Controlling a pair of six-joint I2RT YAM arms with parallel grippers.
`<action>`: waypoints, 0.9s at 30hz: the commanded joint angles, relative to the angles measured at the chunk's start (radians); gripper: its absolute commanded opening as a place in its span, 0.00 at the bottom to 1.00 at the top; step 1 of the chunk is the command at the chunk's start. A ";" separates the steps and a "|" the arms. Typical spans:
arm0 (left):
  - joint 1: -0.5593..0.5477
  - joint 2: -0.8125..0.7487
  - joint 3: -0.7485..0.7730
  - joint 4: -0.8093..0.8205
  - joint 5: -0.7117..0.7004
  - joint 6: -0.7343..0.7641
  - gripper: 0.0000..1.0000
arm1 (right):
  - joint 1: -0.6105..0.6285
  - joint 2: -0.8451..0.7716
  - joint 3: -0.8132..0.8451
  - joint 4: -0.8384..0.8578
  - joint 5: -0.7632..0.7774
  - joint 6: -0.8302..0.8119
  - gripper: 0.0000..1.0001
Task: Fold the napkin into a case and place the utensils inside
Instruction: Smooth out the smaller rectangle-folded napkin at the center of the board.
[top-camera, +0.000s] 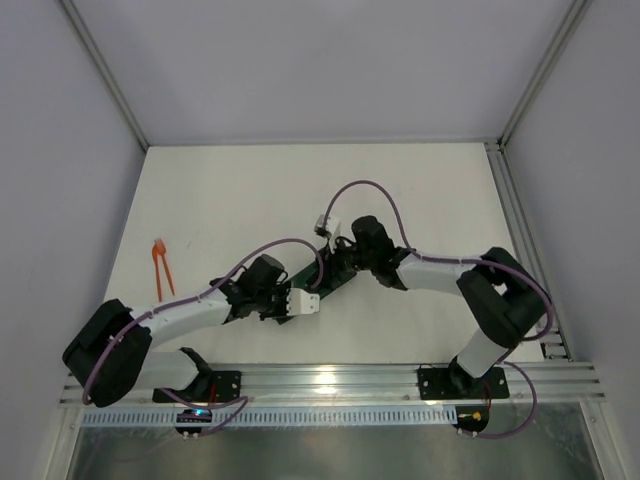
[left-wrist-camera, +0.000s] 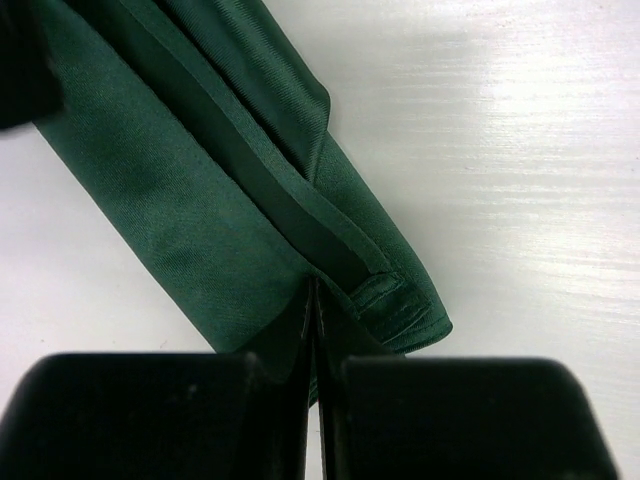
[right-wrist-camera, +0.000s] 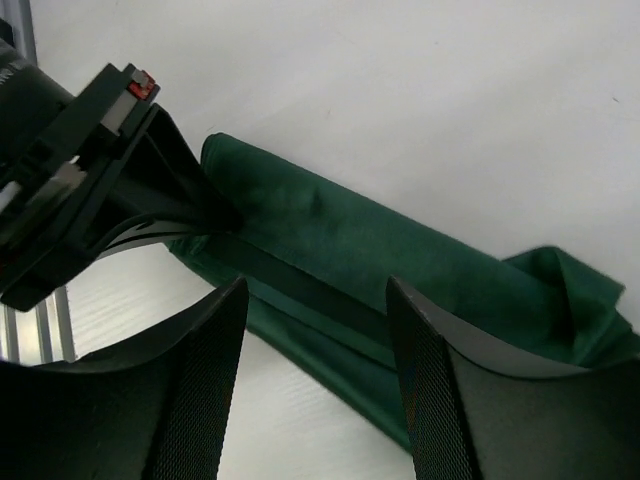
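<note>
- One white table (top-camera: 250, 190) filled the top view. All the work sat at centre frame, with the cutlery far out at the left.
- One dark green napkin (top-camera: 312, 281) lay at centre, folded into a narrow oblong strip with layered hems. It ran diagonally between the two grippers. In the right wrist view its far end, at the right edge, was bunched and loose, so it did not read as a finished case.
- Left gripper (left-wrist-camera: 315, 310): jaws closed tight, pinching the near corner of the strip where the hems meet.
- Right gripper (right-wrist-camera: 315, 295): jaws stood apart, straddling the strip's middle from above. Cloth ran beneath the gap and nothing was clamped.
- Utensils (top-camera: 160, 264): two thin orange pieces crossed at centre left, well apart from both grippers and from the cloth.
- Risks, as judged:
  - With only one corner pinned, any lift or drag by the left gripper could pull the layers open.
  - The right fingers hung close above the folds and could snag a hem when moving off.
  - The bunched end might spring loose and close the pocket mouth.
  - The thin, flat utensils would be awkward to pinch off the table.
</note>
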 joint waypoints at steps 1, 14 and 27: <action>0.004 -0.048 -0.036 -0.002 0.024 -0.025 0.00 | 0.003 0.124 0.124 0.002 -0.171 -0.112 0.62; 0.018 -0.117 -0.088 0.036 0.055 -0.017 0.00 | 0.126 0.160 -0.001 0.140 -0.066 -0.233 0.67; 0.040 -0.167 -0.081 0.003 0.123 -0.023 0.00 | 0.167 0.211 -0.012 0.169 0.117 -0.264 0.62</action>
